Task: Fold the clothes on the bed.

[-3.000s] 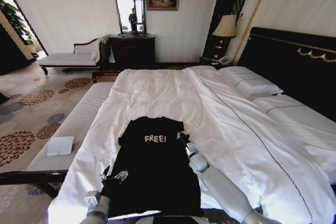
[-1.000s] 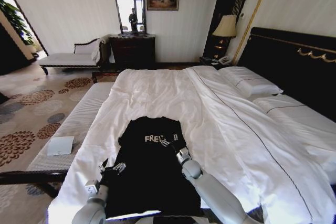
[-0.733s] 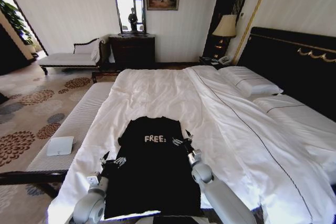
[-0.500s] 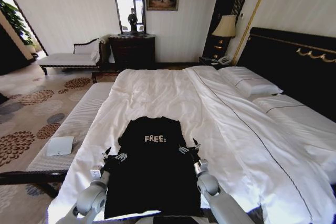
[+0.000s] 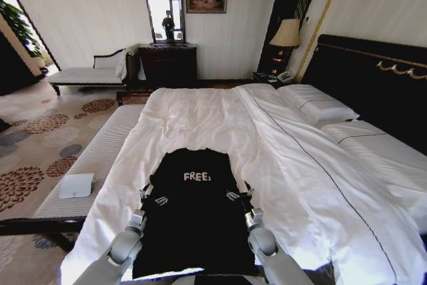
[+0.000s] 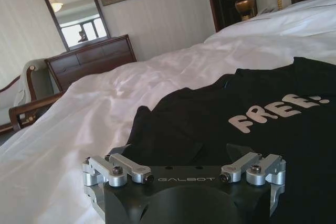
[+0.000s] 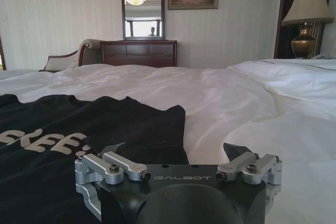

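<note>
Two grippers, left (image 5: 151, 195) and right (image 5: 240, 193), jaws spread wide, flanking black T-shirt (image 5: 193, 211) on white bed (image 5: 200, 115).

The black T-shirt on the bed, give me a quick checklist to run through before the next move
1. T-shirt lies flat on the bed, lettering up: ok.
2. Left gripper at the shirt's left edge, fingers apart: ok.
3. Right gripper at the shirt's right edge, fingers apart: ok.
4. Both grippers level across the shirt: ok.
5. Fabric between either gripper's fingers: cannot tell.
6. White duvet beyond the collar free of clutter: ok.
</note>
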Controlling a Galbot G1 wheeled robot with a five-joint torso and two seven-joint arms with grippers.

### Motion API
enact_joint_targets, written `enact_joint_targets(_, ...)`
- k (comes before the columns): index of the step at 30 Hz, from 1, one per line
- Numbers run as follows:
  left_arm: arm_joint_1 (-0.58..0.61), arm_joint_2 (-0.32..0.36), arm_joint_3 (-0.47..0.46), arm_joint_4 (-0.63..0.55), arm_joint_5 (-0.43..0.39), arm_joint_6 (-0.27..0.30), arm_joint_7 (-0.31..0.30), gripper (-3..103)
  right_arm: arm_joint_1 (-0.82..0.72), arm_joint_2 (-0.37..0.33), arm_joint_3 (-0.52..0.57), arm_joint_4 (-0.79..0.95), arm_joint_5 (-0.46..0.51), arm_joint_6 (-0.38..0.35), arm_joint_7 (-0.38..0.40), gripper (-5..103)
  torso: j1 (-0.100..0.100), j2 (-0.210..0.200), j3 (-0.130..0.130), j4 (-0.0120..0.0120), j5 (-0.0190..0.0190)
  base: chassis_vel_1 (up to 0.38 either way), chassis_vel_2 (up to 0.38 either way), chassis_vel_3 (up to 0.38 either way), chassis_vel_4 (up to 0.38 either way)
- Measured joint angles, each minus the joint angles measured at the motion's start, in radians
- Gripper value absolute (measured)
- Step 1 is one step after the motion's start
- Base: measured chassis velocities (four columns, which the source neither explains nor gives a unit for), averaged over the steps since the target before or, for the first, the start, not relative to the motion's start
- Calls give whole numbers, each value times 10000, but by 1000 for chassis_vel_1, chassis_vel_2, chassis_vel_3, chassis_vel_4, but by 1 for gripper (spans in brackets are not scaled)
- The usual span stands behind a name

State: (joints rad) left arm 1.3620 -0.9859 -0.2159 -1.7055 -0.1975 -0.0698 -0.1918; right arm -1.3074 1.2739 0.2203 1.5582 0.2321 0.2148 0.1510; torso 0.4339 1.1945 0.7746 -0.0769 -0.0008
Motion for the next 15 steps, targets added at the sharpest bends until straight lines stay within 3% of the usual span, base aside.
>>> enact_joint_targets(7,-779,-43,434,659,915,-208,-129,100,-34,1,10,-22,-6,-1,0,100,0,0,0,0,1,0,0,0,0)
enact_joint_targets(15,-1268,-121,785,993,629,71,-342,100,-111,-26,93,12,-10,10,3,100,1,0,0,-1,0,0,0,0,0)
